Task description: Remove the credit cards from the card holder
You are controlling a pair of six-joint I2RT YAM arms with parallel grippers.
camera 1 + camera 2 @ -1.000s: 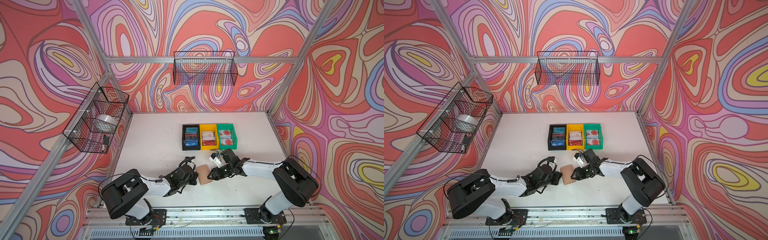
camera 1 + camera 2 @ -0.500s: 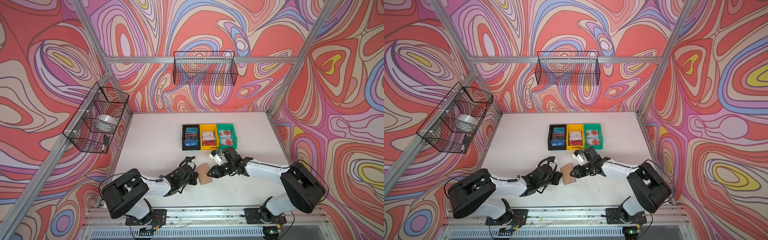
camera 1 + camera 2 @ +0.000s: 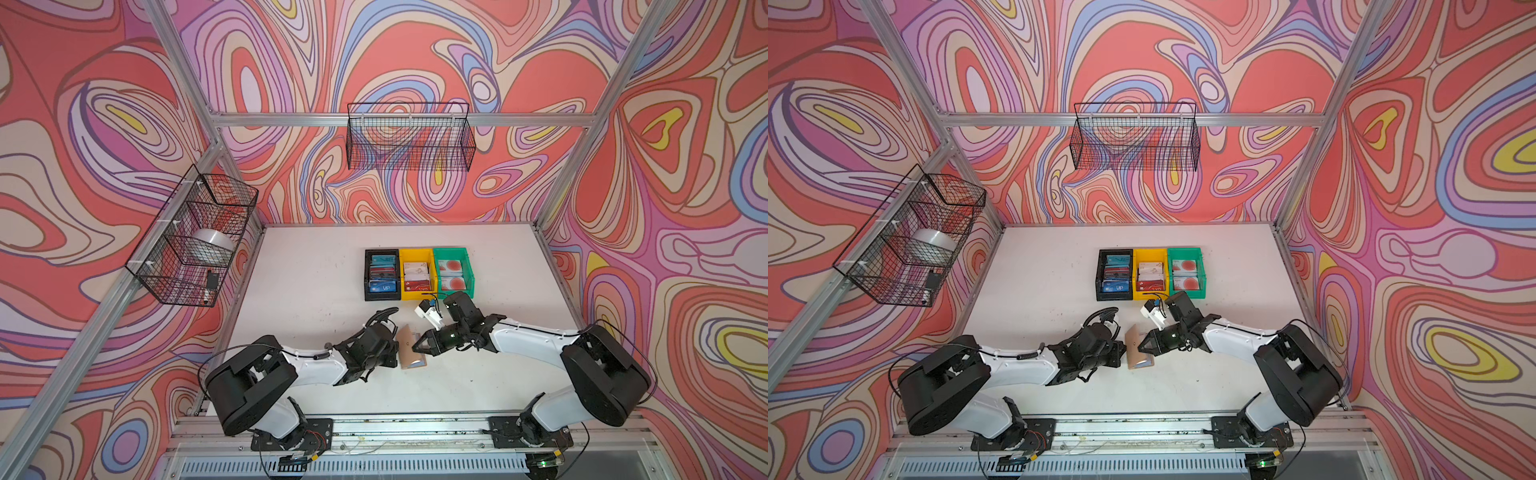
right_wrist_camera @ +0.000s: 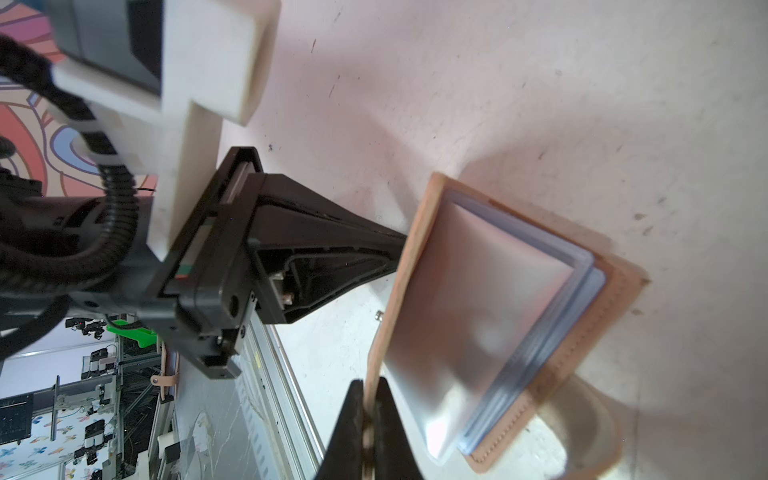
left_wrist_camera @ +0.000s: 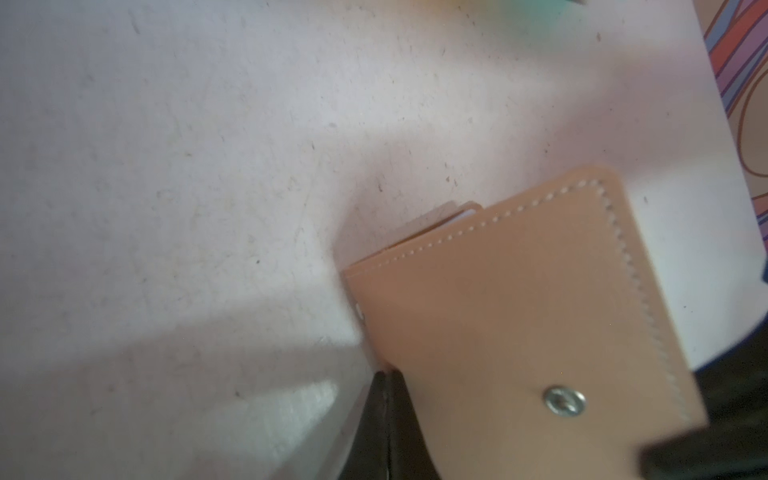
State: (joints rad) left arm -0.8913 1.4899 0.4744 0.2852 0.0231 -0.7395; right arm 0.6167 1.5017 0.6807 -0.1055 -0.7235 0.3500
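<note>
Right wrist view showed my right tool [image 4: 368, 388] clamped on the raised cover [image 4: 424, 208] of the tan leather-like card holder [image 4: 548, 374] on the white tabletop [image 4: 540, 104]; my closed left tool [image 4: 397, 249] touched that cover's back, and the clear plastic sleeves [image 4: 478, 311] faced my right arm.

The card holder [image 3: 409, 357] lies on the table [image 3: 311, 291], with 3 bins [image 3: 415, 252] behind it

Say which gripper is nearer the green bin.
Right. The right gripper, shut on the card holder, lies just in front of the green bin; the left gripper sits across the holder, farther from the bin.
</note>
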